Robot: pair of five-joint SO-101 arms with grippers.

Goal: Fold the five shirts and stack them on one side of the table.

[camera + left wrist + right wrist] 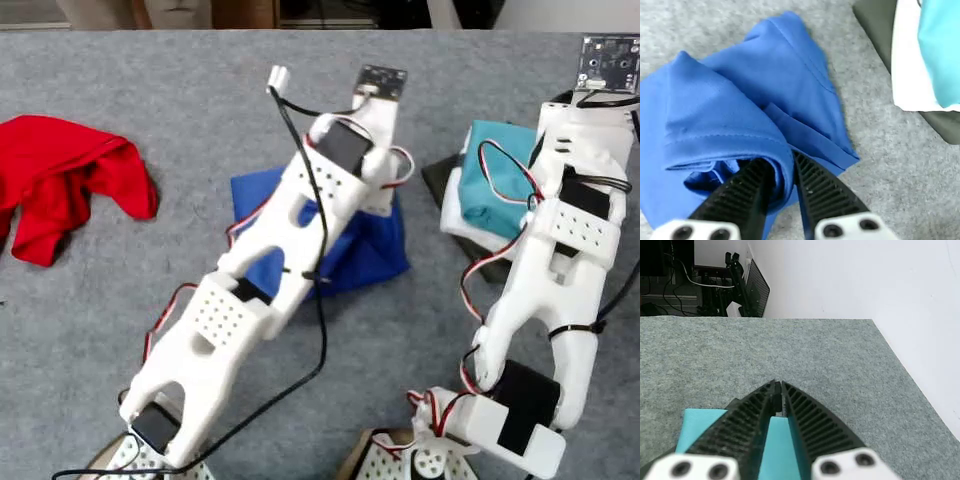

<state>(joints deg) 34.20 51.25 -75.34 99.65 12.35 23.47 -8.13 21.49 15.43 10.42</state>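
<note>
Pinching rolled fold of creased blue shirt [730,100]: left pincer [784,167] | right pincer [776,392]: pressed together

On the desk [200,80], a crumpled shirt [60,175] lies well left of the half-folded shirt [368,250]; the stack of folded shirts [492,172] sits near its right.
</note>
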